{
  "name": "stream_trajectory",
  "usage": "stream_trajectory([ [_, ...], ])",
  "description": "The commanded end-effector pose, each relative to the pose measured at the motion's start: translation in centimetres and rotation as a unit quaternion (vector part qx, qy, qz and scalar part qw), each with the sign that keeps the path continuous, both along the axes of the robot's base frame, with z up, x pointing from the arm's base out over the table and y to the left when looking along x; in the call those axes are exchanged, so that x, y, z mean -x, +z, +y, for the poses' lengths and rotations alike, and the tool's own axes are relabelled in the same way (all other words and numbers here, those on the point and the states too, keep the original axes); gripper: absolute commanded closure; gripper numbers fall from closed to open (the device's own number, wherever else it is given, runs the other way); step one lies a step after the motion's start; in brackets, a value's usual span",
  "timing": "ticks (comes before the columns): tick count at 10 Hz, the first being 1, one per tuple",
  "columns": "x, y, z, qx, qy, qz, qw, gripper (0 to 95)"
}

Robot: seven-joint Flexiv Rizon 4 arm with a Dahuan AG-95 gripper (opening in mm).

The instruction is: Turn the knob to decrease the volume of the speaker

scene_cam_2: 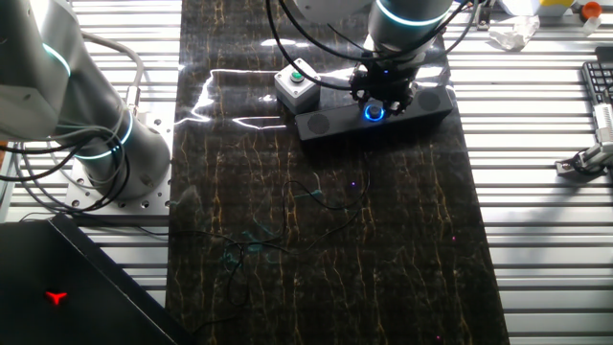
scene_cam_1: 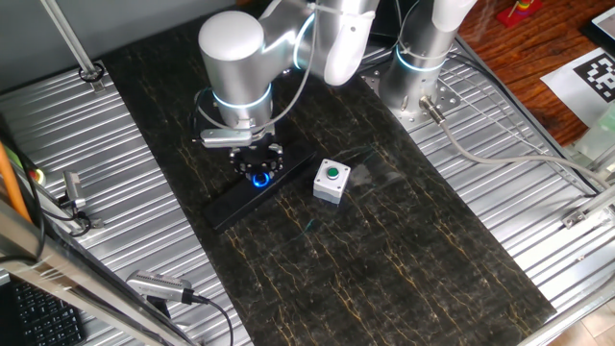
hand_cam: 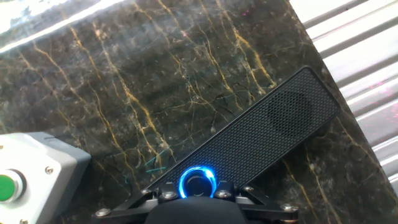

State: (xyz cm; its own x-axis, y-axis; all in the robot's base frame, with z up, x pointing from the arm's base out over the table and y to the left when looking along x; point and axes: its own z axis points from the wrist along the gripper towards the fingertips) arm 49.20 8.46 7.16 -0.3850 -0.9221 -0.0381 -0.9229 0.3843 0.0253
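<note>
The speaker is a long black bar lying slantwise on the dark marble mat. It also shows in the other fixed view and in the hand view. The knob, a small black dial with a glowing blue ring, sits near the speaker's middle. Its glow shows in both fixed views. My gripper is straight over the knob and right down at it, also in the other fixed view. Its dark body covers the knob's far edge. The fingertips are hidden, so the grip cannot be made out.
A small white box with a green button stands close beside the speaker, also in the other fixed view and the hand view. A second arm's base stands on the ribbed metal table. Cables lie at the edges.
</note>
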Motion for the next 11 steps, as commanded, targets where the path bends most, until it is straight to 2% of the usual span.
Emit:
stream_trajectory([
  [1,0.02,-0.04,0.03,0.001,0.005,0.000,1.0000,57.0],
  [11,0.08,-0.51,0.09,0.003,0.001,-0.002,1.0000,57.0],
])
